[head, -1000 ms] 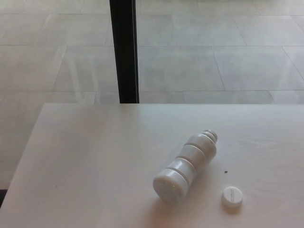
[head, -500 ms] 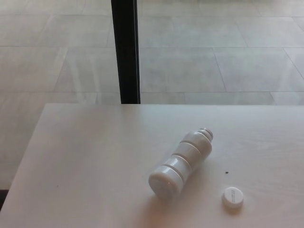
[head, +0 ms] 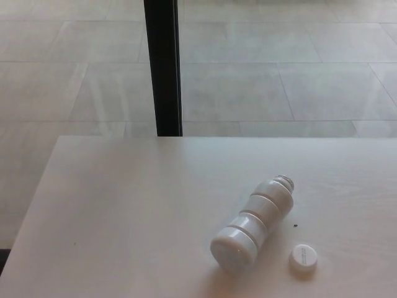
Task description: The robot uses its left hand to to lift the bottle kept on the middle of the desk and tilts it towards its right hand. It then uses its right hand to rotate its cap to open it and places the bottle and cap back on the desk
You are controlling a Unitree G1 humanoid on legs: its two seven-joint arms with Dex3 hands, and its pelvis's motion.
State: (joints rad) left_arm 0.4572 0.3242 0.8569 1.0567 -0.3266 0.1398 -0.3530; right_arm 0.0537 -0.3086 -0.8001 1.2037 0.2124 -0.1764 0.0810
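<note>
A white ribbed bottle (head: 253, 222) lies on its side on the pale desk (head: 124, 217), right of centre. Its bare, capless neck points to the far right and its base faces the near left. The white cap (head: 303, 259) sits apart from it on the desk, just right of the bottle's base, near the front edge. No hand or arm of mine shows in the head view.
A black vertical post (head: 163, 65) stands behind the desk's far edge, with grey tiled floor beyond. A small dark speck (head: 294, 225) lies on the desk between bottle and cap. The desk's left edge runs diagonally at the picture's left.
The bottle has rolled: a little to the left half a second ago, now back to the right, closer to the cap. The cap has stayed in place.
</note>
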